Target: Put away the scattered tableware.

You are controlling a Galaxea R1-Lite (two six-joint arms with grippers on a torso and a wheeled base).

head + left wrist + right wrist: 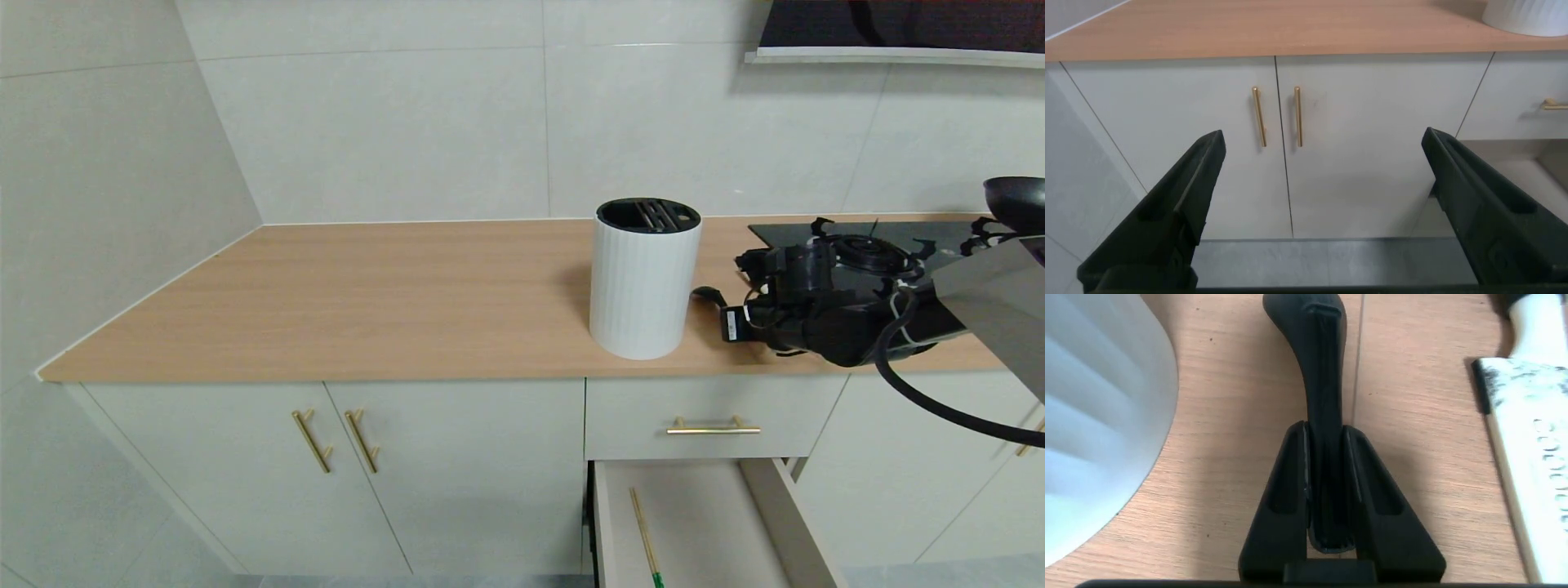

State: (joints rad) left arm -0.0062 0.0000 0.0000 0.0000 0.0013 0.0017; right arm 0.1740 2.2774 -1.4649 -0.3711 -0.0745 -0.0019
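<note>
A white ribbed utensil holder (643,282) with a slotted black top stands on the wooden countertop (367,286). Just to its right my right gripper (735,314) lies low over the counter, shut on a black utensil handle (1319,359) whose free end (706,294) points toward the holder (1094,416). A white-bladed knife (1535,457) lies on the counter beside that handle. My left gripper (1323,143) is open with nothing in it, held in front of the cabinet doors (1282,131) below the counter. A pair of chopsticks (645,531) lies in the open drawer (767,506).
A gas hob (865,245) occupies the counter at the right, with a dark pan (1016,200) on its far burner. The open drawer juts out below the counter edge under the holder. Tiled walls close the back and left; the counter's left half is bare wood.
</note>
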